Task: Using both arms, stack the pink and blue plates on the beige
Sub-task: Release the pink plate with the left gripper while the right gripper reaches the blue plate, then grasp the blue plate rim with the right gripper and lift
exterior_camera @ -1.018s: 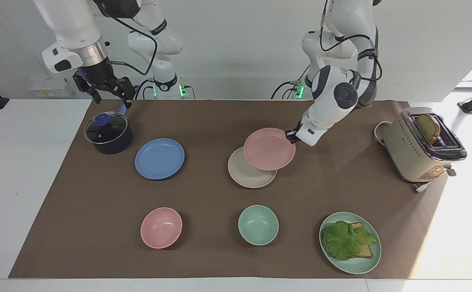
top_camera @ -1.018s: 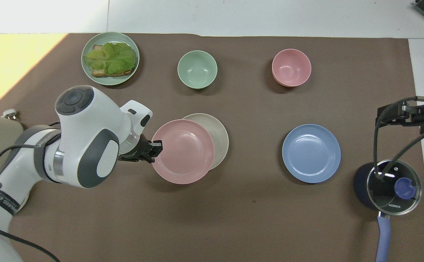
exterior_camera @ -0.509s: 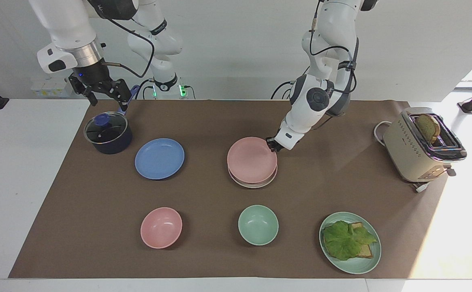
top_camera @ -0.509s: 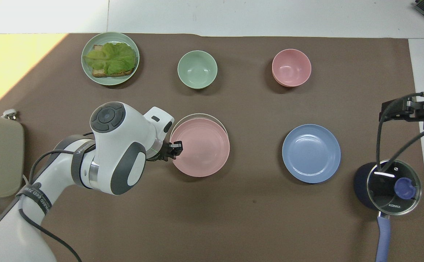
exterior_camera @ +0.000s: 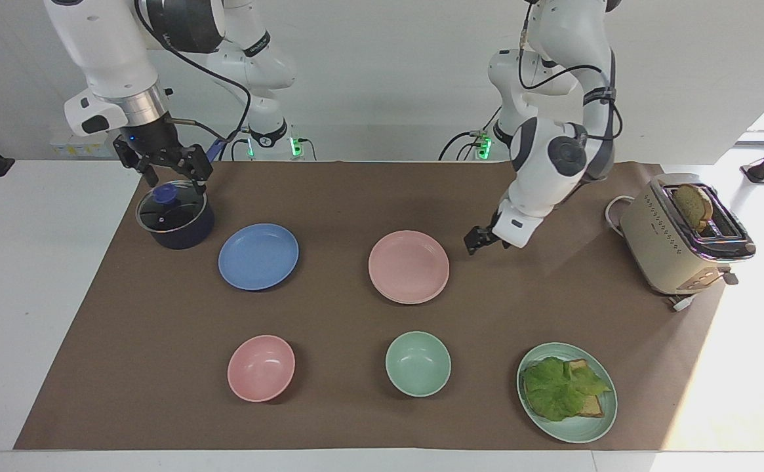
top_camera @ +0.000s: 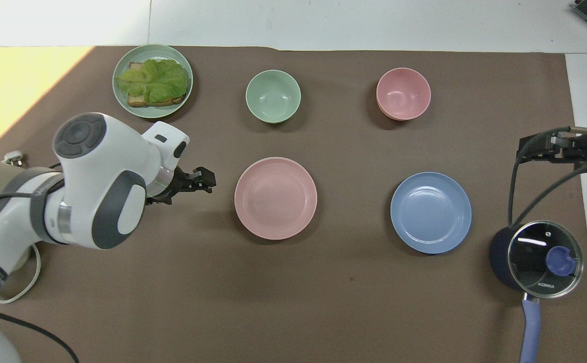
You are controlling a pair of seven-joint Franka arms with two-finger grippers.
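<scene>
Pink plate (exterior_camera: pixel 408 266), matte and shallow with faint rings in its well, now lies squarely on the beige plate (exterior_camera: pixel 421 300), of which only a thin cream sliver shows at the rim, near the middle of the tabletop (exterior_camera: pixel 329 196). Left tool (exterior_camera: pixel 481 238) hangs just beside that stack toward the left arm's end, its fingers apart and holding nothing, clear of the pink rim. So the first half of the stacking looks done, and the step in hand is the left arm's release and retreat. Right tool (exterior_camera: pixel 167 161), also spread and empty, hovers high up near the dark lidded pot (exterior_camera: pixel 175 216) with its glass lid and blue knob. Blue plate (exterior_camera: pixel 258 255), the same round matte shape, sits flat beside the pot, apart from the stack toward the right arm's end. My judgement: the next move falls to the right arm, which must come down to the blue rim, pinch its thin lip, carry it over and set it level on the pink one. A smooth shallow rim offers little to grip, so it may slip or tilt.
</scene>
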